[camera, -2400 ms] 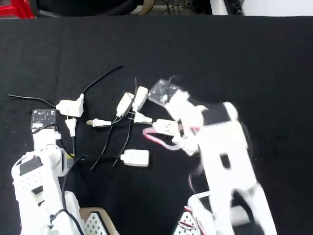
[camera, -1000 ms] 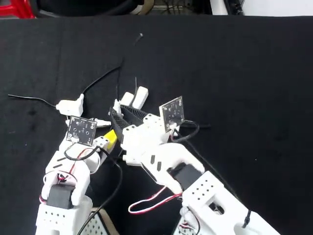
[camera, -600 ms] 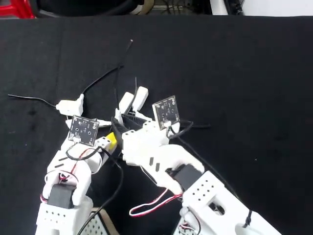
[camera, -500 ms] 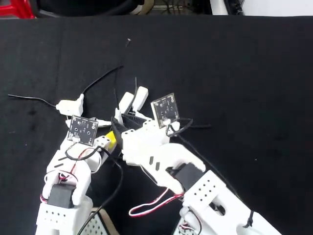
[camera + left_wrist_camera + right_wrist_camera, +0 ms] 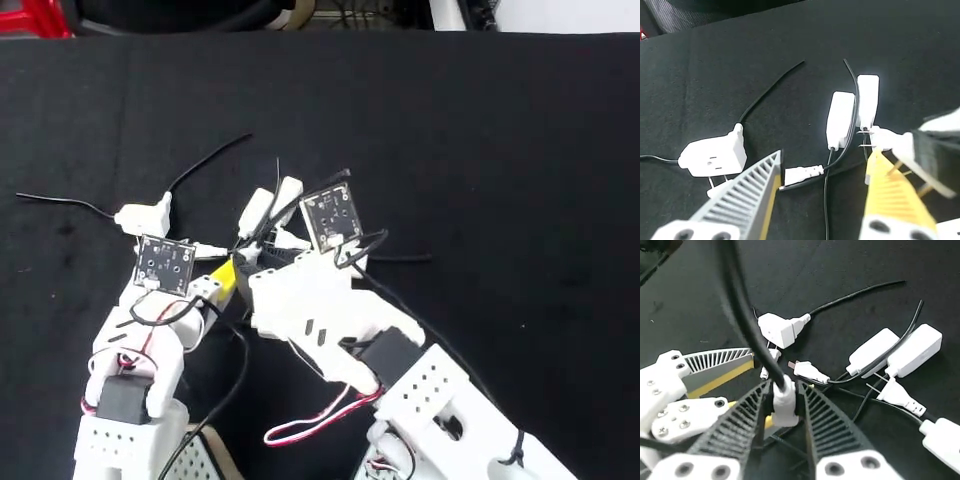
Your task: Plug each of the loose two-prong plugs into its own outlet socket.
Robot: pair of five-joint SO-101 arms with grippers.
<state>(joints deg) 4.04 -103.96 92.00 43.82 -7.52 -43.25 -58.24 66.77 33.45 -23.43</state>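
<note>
While the right pincer (image 5: 785,390) is clenched on a white plug (image 5: 784,410), whose black cord (image 5: 737,305) rises across its camera, the left pincer (image 5: 825,156) stands released just beside it. A small loose plug (image 5: 800,175) lies between the left pincer's spread fingers. Beyond both tips lie an angled outlet socket (image 5: 715,157), an oblong socket (image 5: 840,120) with a second oblong socket (image 5: 868,97) just beside it, and a two-prong plug (image 5: 900,392). A thin black lead (image 5: 856,110) runs between the oblong pair. Any print on the housings is too small to read.
</note>
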